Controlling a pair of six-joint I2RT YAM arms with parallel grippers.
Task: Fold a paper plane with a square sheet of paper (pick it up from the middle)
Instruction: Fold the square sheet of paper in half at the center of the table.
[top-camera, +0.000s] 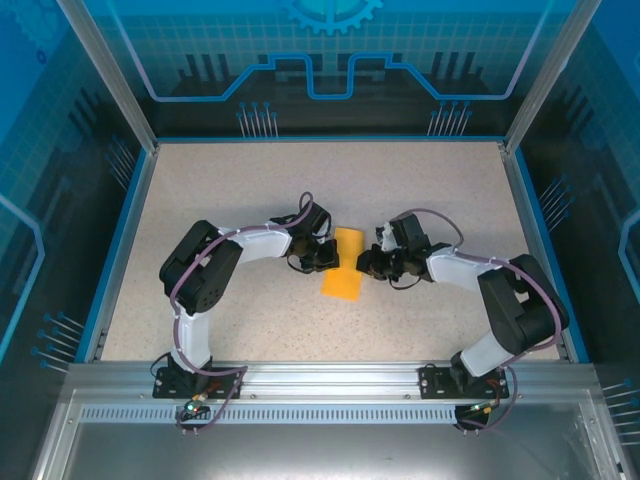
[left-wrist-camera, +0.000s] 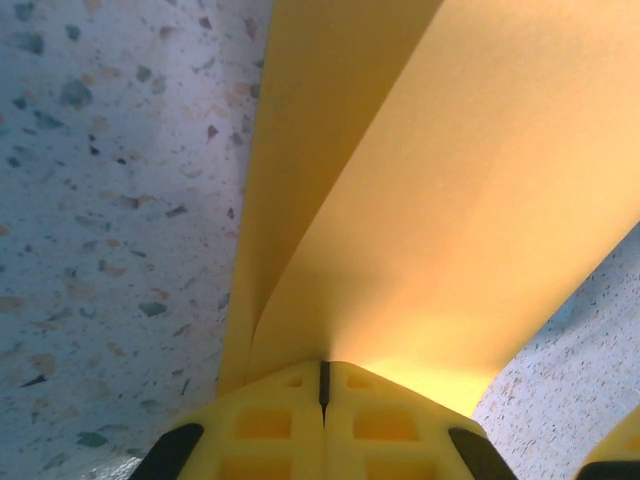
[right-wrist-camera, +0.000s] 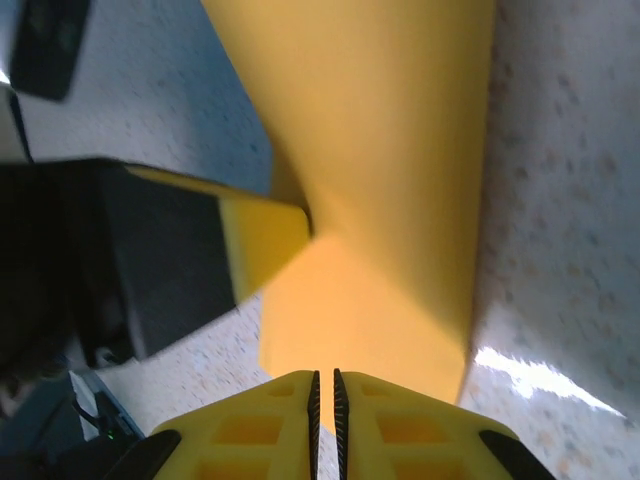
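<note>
The square sheet of paper (top-camera: 347, 272) lies mid-table as a narrow orange-yellow oblong, folded over. My left gripper (top-camera: 328, 256) meets its left edge, and in the left wrist view the gripper (left-wrist-camera: 323, 372) is shut on the paper (left-wrist-camera: 430, 200), whose two layers fan out from the jaw tips. My right gripper (top-camera: 366, 263) sits at the paper's right edge. Seen from the right wrist, this gripper (right-wrist-camera: 324, 380) is shut to a thin slit above the near edge of the paper (right-wrist-camera: 390, 150), with nothing visible between the jaws. A yellow finger of the left gripper (right-wrist-camera: 262, 235) touches the paper's left side.
The speckled table (top-camera: 250, 180) has a blue raised rim (top-camera: 120, 240) along its sides and back. An aluminium rail (top-camera: 330, 380) carrying both arm bases runs along the near edge. Both arms bend inward toward the middle.
</note>
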